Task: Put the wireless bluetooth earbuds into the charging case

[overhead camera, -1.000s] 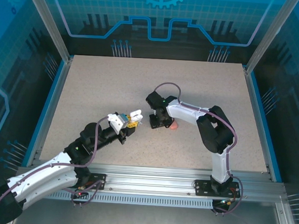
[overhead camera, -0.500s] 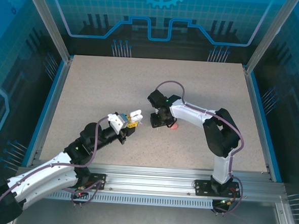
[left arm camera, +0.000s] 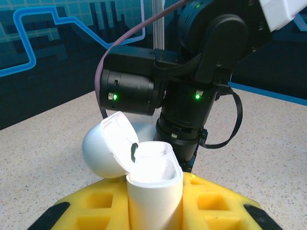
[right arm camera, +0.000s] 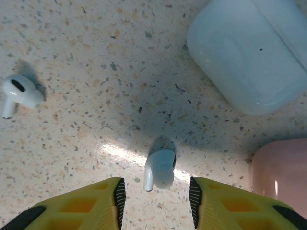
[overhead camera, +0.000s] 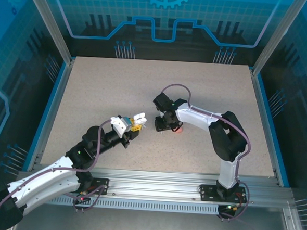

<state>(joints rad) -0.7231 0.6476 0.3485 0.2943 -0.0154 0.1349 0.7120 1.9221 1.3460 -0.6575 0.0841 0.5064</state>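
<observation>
Item: white earbud [right arm camera: 159,168], lying on the bench [right arm camera: 96,57] between the yellow fingers of the right tool [right arm camera: 156,203]. We see those fingers parted, with a gap on either side, gripping nothing. The earbud's long axis runs roughly along that gap, stem toward the tool. The right arm is nearer. Left tool [overhead camera: 136,123]: clamped on the charging case [left arm camera: 154,187], lid tipped back. Second white earbud [right arm camera: 19,92]: farther left. We read no brand or writing.

We see a speckled beige table [overhead camera: 118,87] edged in blue, walled by blue circuit-patterned panels [overhead camera: 164,16]. A slotted aluminium rail [overhead camera: 154,190] runs along its near edge.
</observation>
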